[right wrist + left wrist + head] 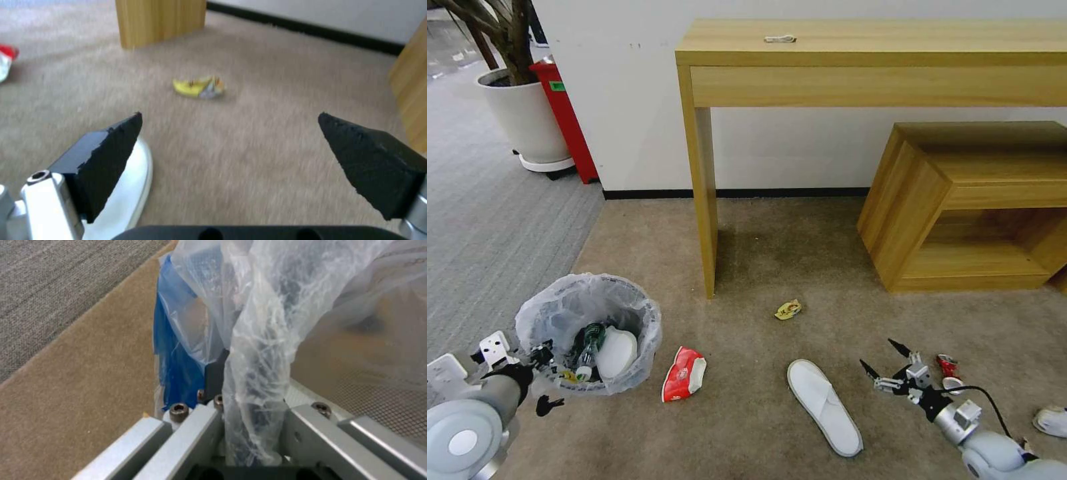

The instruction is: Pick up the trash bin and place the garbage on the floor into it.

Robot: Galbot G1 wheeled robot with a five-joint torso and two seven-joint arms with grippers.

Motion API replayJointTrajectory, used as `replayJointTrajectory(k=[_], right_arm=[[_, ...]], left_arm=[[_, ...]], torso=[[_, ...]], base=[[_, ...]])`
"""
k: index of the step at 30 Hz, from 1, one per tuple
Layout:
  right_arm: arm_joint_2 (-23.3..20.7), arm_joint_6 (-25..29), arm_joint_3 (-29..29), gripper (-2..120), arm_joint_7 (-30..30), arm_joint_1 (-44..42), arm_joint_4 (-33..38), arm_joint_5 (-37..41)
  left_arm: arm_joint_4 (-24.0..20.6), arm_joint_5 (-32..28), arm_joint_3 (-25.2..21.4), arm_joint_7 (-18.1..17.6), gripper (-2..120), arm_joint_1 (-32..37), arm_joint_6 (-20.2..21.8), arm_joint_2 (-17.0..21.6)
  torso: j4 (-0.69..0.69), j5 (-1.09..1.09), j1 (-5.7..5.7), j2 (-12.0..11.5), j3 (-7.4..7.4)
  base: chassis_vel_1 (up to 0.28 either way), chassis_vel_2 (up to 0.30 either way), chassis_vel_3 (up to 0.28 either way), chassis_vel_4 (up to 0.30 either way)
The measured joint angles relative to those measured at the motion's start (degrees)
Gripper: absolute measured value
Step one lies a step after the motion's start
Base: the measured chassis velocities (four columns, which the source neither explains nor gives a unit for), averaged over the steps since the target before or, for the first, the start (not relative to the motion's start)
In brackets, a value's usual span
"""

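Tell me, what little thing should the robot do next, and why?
Probably lower the right gripper onto the white slipper. Its fingers are open above the carpet with the slipper right beside them, and the left gripper already grips the trash bin by its bag-lined rim.

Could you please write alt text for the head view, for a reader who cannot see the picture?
The left claw is shut on the rim of the bag-lined trash bin, while the open right claw hovers low beside a white slipper. A red-white carton, a yellow wrapper and a red can lie on the beige floor.
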Motion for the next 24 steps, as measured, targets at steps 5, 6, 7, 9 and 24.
replayJointTrajectory(k=[5, 6, 7, 9, 24], right_arm=[[0.4, -0.9, -3.4, 100, -0.6, 0.7, -2.7, 2.1], [0.7, -1.1, -4.0, 100, -0.7, 0.7, -3.2, 2.3], [0.7, -1.1, -4.0, 100, -0.7, 0.7, -3.2, 2.3], [1.2, -1.4, -5.2, 100, -0.9, 1.0, -4.1, 2.6], [6.2, -2.5, -13.3, 100, -2.5, 5.2, -8.0, 4.1]], left_arm=[[0.7, -0.7, 0.3, -0.4, 0, -0.9, 0.1, 0.6], [0.7, -0.8, 0.4, -0.4, 0, -1.0, 0.1, 0.7], [0.7, -0.8, 0.4, -0.4, 0, -1.0, 0.1, 0.7], [0.8, -0.9, 0.5, -0.5, 0, -1.2, 0.1, 0.8], [0.0, -1.7, 0.9, -1.3, 0, -1.3, 0.1, 1.1]], torso=[[-0.01, -0.01, 0.0, 0.0, 0.0], [-0.01, 0.0, 0.0, 0.0, 0.0], [-0.01, 0.0, 0.0, 0.0, 0.0], [-0.01, 0.0, 0.0, 0.0, 0.0], [0.0, -0.01, 0.0, 0.0, 0.0]], base=[[0.0, 0.0, 0.0, 0.0], [0.0, 0.0, 0.0, 0.0], [0.0, 0.0, 0.0, 0.0], [0.0, 0.0, 0.0, 0.0], [0.0, 0.0, 0.0, 0.0]])
